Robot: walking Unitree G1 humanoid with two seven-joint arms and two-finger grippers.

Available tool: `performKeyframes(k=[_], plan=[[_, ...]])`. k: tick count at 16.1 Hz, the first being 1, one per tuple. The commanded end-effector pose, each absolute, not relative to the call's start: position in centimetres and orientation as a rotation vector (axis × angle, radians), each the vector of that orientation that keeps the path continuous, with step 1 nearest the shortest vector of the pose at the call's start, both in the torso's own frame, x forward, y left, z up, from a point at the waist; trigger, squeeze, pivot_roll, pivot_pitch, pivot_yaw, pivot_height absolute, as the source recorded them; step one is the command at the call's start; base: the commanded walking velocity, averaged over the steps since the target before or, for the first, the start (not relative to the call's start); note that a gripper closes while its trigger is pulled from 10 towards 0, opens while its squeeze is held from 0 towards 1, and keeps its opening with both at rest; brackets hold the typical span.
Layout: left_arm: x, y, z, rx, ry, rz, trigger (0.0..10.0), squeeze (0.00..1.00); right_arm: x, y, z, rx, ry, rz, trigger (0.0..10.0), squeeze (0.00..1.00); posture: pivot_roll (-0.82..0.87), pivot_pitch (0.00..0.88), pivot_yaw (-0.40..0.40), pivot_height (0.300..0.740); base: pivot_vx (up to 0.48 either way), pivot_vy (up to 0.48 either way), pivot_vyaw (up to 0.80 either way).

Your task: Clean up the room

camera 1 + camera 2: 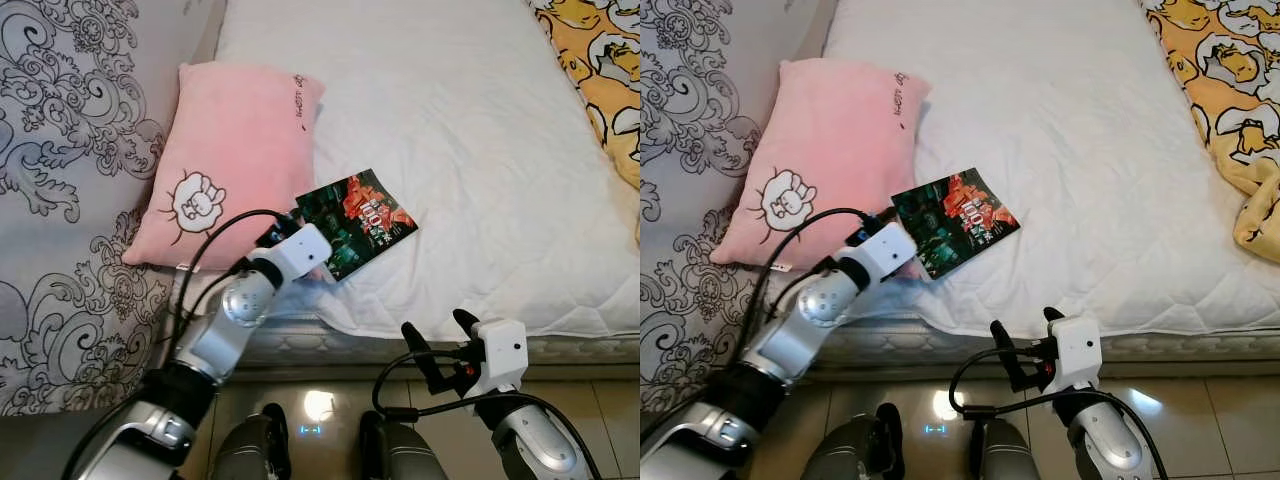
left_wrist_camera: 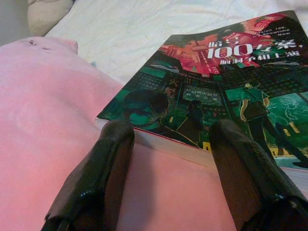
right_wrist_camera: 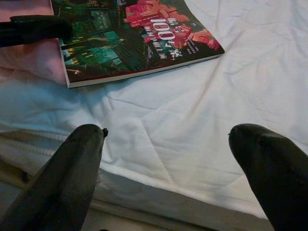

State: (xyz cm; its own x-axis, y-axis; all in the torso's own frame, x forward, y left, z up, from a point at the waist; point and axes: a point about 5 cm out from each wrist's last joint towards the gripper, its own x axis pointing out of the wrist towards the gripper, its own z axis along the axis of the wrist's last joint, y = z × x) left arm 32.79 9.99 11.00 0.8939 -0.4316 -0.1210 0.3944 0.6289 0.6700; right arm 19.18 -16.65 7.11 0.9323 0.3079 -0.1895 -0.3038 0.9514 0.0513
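Where pillow (image 1: 230, 160) underlies book (image 1: 358, 220), corner hidden.

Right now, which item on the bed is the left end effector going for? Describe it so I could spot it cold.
Start at the white mattress, then find the pink pillow at its left edge. Against the pillow's lower right corner lies a book, with the open left end effector at its near edge. Its dark green and red illustrated cover sets it apart from the plain bedding.
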Motion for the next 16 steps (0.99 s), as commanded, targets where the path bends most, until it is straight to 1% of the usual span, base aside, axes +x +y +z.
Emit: performKeyframes(k=[1,5,7,9,12,13,15,16], plan=[[32.5,10.6,10.8,0.756,-0.039,-0.477,10.0,0.0,18.9,-16.8,6.9,0.031,0.213,0.304,10.0,0.0,-0.16,0.276,0.01,0.74,0.0,0.0,0.0],[32.2,10.2,10.8,0.76,-0.042,-0.517,10.0,0.0,18.9,-16.6,6.8,0.035,0.213,0.31,10.0,0.0,-0.15,0.273,0.012,0.74,0.0,0.0,0.0],[32.1,9.3,10.9,0.748,-0.059,-0.551,10.0,0.0,18.9,-16.7,6.9,0.032,0.212,0.308,10.0,0.0,-0.16,0.271,0.011,0.74,0.0,0.0,0.0],[31.7,7.9,10.7,0.714,-0.066,-0.614,10.0,0.0,18.9,-16.8,6.9,0.028,0.214,0.309,10.0,0.0,-0.17,0.269,0.007,0.74,0.0,0.0,0.0],[31.4,6.3,10.3,0.682,-0.061,-0.662,10.0,0.0,19.0,-16.9,6.9,0.025,0.215,0.312,10.0,0.0,-0.17,0.268,0.005,0.74,0.0,0.0,0.0],[31.3,5.4,10.2,0.662,-0.059,-0.682,10.0,0.0,19.0,-16.9,6.9,0.024,0.215,0.314,10.0,0.0,-0.17,0.268,0.004,0.74,0.0,0.0,0.0],[31.2,4.6,10.3,0.646,-0.062,-0.7,10.0,0.0,19.0,-16.9,6.9,0.023,0.216,0.315,10.0,0.0,-0.17,0.268,0.003,0.74,0.0,0.0,0.0],[31.2,4.8,10.7,0.643,-0.073,-0.7,10.0,0.0,19.0,-16.9,6.9,0.021,0.215,0.314,10.0,0.0,-0.17,0.267,0.005,0.74,0.0,0.0,0.0]])
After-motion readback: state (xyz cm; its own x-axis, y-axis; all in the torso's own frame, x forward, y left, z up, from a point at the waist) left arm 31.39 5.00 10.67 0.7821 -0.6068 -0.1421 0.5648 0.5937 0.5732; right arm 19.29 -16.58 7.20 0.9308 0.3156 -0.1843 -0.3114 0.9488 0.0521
